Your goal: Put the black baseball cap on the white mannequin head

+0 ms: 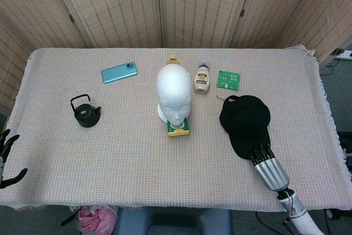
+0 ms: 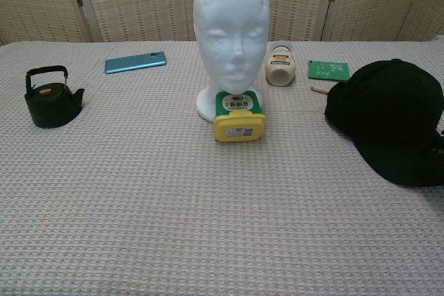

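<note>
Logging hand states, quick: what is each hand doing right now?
Left hand: open, holding nothing, at the table's near left edge.
Right hand: open, fingers straight, fingertips at the cap brim, not gripping it.

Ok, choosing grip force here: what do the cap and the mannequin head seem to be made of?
Black baseball cap: looks like matte woven fabric, soft, with no sheen and a slightly slumped crown. White mannequin head: probably foam, polystyrene perhaps, with a dull, faintly grainy surface and no gloss, so likely light.

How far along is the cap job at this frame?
Nothing is done yet: the black baseball cap lies on the table, and the white mannequin head is bare. In hand: the right robot hand reaches the cap's brim. Left: grasping, lifting, fitting. The left robot hand idles at the table edge.
</note>
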Controlling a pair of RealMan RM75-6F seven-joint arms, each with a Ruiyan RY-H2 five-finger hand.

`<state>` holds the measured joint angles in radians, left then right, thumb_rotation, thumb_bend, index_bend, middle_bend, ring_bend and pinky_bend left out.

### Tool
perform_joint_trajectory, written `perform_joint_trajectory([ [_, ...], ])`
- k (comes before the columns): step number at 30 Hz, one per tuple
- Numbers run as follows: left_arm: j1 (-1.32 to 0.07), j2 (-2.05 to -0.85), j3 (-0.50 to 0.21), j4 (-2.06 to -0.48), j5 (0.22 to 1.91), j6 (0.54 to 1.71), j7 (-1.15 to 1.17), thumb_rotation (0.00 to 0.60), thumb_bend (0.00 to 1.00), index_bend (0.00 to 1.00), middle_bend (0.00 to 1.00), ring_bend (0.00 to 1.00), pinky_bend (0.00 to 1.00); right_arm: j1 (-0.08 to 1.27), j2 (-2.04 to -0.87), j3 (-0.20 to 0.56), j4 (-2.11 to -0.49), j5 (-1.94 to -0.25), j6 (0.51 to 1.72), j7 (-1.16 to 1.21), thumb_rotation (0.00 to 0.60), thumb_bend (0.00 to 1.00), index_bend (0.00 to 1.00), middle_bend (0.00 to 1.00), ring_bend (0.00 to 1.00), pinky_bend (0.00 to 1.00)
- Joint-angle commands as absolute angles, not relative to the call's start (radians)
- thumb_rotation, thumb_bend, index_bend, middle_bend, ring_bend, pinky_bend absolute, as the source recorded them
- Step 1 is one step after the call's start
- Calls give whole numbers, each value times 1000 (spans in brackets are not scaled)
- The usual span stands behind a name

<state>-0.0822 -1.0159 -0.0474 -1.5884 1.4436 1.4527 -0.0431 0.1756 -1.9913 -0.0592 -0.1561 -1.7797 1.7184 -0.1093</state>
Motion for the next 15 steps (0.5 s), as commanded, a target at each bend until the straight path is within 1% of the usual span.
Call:
perform_joint_trajectory([
  [1,-80,-1015,-51,-1582,1437,1453,-51,600,246,124,0,0,163,179,-2004,-58,-150,-1769,1713,-103,600,126,323,334,263,338],
  [7,-70,-1015,-48,-1572,1426,1456,-53,600,246,122,0,0,163,192,-2027,-61,-134,-1752,1675,-99,600,130,323,334,269,348],
  [15,-59,-1011,-51,-1572,1434,1480,-60,600,246,122,0,0,163,212,-2049,-60,-119,-1730,1656,-99,600,146,335,347,288,361],
])
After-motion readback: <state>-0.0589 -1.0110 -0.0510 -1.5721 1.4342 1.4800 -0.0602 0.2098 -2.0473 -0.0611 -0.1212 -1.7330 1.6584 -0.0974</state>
